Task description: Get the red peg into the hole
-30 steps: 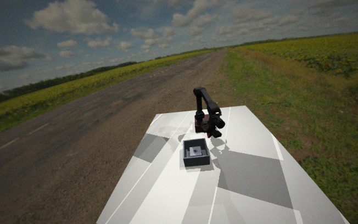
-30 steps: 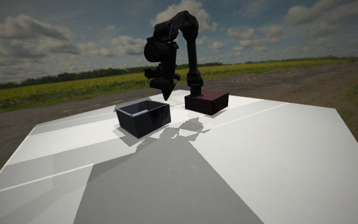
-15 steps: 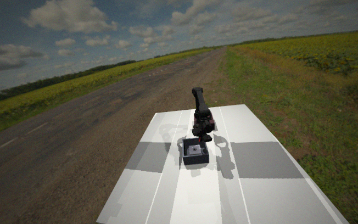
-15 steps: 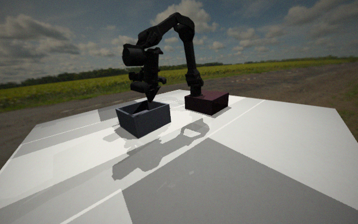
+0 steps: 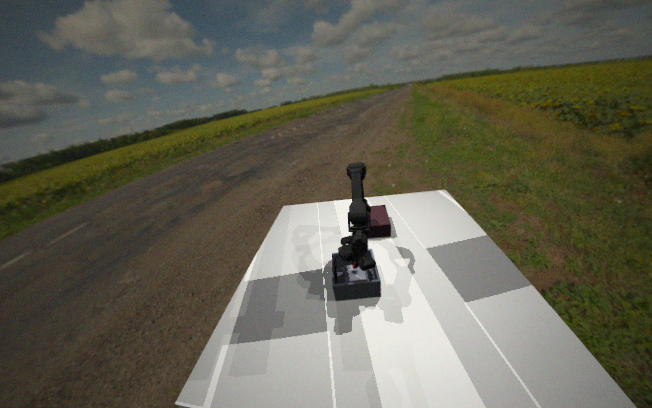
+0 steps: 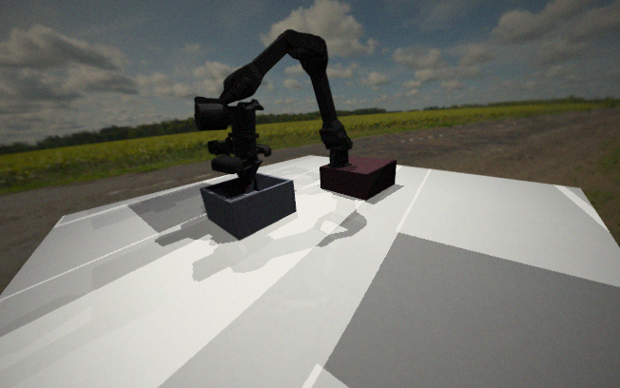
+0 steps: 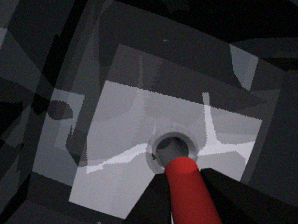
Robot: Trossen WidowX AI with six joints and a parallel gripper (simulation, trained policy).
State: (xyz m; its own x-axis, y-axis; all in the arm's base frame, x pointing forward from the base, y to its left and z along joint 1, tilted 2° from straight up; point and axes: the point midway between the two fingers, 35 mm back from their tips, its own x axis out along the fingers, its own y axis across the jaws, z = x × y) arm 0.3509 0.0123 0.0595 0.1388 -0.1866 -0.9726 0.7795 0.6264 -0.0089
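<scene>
Red peg (image 5: 354,265) (image 7: 192,192) sits pinched in the nearly closed gripper (image 5: 358,266) (image 6: 247,189) (image 7: 183,181), pointing down into the box (image 5: 357,290) (image 6: 252,209) (image 7: 55,142); only the wrist view shows its tip beside the hole (image 7: 171,150).

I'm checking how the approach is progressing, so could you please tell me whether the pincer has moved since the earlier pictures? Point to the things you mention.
Yes; in the exterior view, the pincer (image 5: 354,265) (image 6: 247,186) (image 7: 183,181) has come down into the open box (image 5: 356,291) (image 6: 252,209) (image 7: 47,150).
</scene>
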